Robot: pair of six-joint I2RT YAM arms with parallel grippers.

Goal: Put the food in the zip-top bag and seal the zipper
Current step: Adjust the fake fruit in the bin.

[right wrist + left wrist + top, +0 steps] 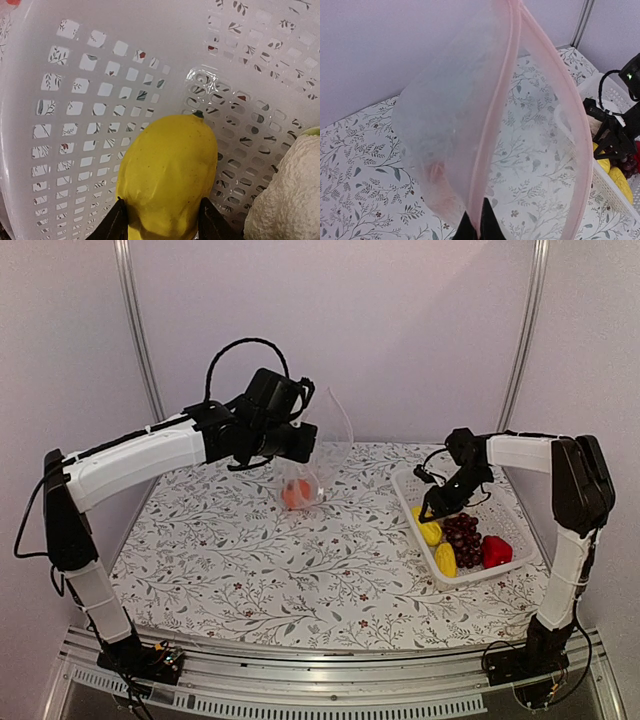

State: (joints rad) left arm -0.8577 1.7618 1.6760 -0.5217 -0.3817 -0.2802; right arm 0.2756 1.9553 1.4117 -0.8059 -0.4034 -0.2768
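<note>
My right end effector (162, 222) clamps a yellow piece (167, 170) low in the white basket (75, 100). Its fingers are closed on the piece's flanks, and the long axis runs straight out from the grip. Cauliflower (290, 200) sits just beside. My left end effector (479, 229) pinches the zipper (495, 115), holding the zip-top bag (445, 120) upright, mouth parted, an orange piece (295, 493) inside. The bag lies to the right arm's left, across open worktop (250, 560). I judge the basket wall must be cleared first.
</note>
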